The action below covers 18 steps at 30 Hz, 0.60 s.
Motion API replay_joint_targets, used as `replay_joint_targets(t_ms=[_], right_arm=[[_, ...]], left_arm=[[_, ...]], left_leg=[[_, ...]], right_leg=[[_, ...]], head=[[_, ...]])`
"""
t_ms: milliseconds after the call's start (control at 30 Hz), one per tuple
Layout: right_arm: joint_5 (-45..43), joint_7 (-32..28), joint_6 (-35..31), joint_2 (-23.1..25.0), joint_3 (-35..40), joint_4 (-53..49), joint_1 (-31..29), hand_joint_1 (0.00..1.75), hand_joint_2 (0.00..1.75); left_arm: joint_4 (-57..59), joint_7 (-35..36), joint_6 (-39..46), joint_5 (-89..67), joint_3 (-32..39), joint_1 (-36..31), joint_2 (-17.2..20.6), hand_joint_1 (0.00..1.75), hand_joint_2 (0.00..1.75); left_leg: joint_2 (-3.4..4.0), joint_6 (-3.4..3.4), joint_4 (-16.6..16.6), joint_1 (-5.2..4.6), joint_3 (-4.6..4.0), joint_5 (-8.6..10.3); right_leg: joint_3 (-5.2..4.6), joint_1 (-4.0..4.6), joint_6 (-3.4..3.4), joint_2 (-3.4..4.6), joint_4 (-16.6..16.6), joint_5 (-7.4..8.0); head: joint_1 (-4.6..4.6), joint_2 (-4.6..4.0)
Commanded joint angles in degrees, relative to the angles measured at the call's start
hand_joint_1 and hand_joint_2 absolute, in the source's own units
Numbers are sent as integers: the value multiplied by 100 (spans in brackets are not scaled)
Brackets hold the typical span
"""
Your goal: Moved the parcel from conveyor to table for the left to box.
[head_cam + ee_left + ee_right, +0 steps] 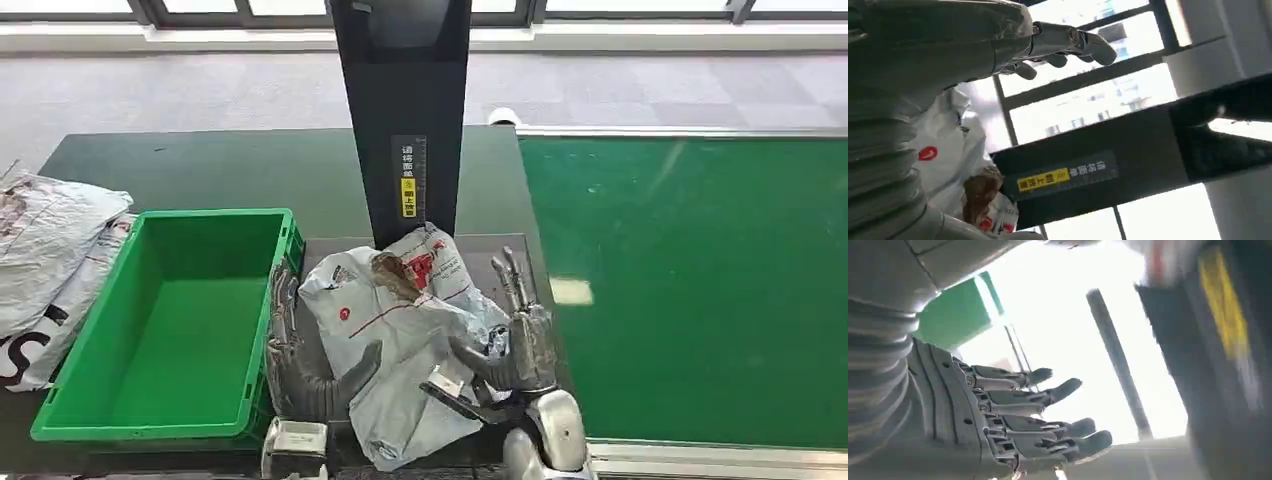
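A crumpled grey-white parcel (410, 330) with red print lies on the dark table, in front of the black post. My left hand (295, 350) stands at its left side against the green box (160, 425), fingers stretched out, thumb lying on the bag. My right hand (520, 335) stands at the parcel's right side, fingers spread upward, thumb touching the bag. Neither hand closes around it. In the left wrist view the parcel (948, 145) sits beside the palm, and the fingers (1068, 42) reach past it. In the right wrist view, the right hand (998, 410) has straight fingers with nothing in them.
The green conveyor belt (700, 290) runs along the right, its metal edge close to my right arm. A black post (405, 110) with a yellow label rises just behind the parcel. Other grey parcels (50, 250) are heaped left of the empty green box.
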Motion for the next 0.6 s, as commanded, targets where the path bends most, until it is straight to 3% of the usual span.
replay_joint_targets(t_ms=[33, 133, 167, 233, 333, 600], right_arm=[[-1477, -1121, 19, 127, -792, -3518, 693, 0, 175], [-1605, -1121, 19, 127, -584, -3930, 692, 0, 175], [-1592, -1121, 19, 127, -425, -4015, 673, 0, 175], [-1592, -1121, 19, 127, -425, -4015, 673, 0, 175], [-1548, -1121, 19, 127, -167, -4266, 607, 0, 175], [-1548, -1121, 19, 127, -147, -4291, 605, 0, 175]], left_arm=[[1524, -204, 88, -2173, 489, -454, -665, 0, 175], [2272, 320, 88, -2931, 476, -891, -671, 0, 175], [2688, 811, -29, -3418, 409, -1116, -700, 0, 175], [2688, 811, -29, -3418, 409, -1116, -700, 0, 175], [3664, 1592, -266, -4160, 320, -1606, -732, 0, 175], [3849, 1679, -340, -4200, 315, -1694, -737, 0, 175]], left_leg=[[-25, 11, -4, -7, 1, 5], [-14, 11, -3, -16, -4, 5], [-13, 8, 0, -14, -3, 4], [-11, 8, -5, -16, 2, 6], [5, 7, -8, -14, 13, 6], [20, 6, -3, -9, 15, 2]], right_leg=[[13, -6, 6, -31, -10, -3], [3, -13, 3, -22, -5, 2], [1, -12, 2, -19, -2, 1], [7, -13, 4, -18, -7, 4], [11, -11, 4, -3, -10, 9], [9, -2, 2, 7, -9, 10]], head=[[0, 0], [0, 0], [-2, 0], [2, 0], [-2, 0], [0, 0]])
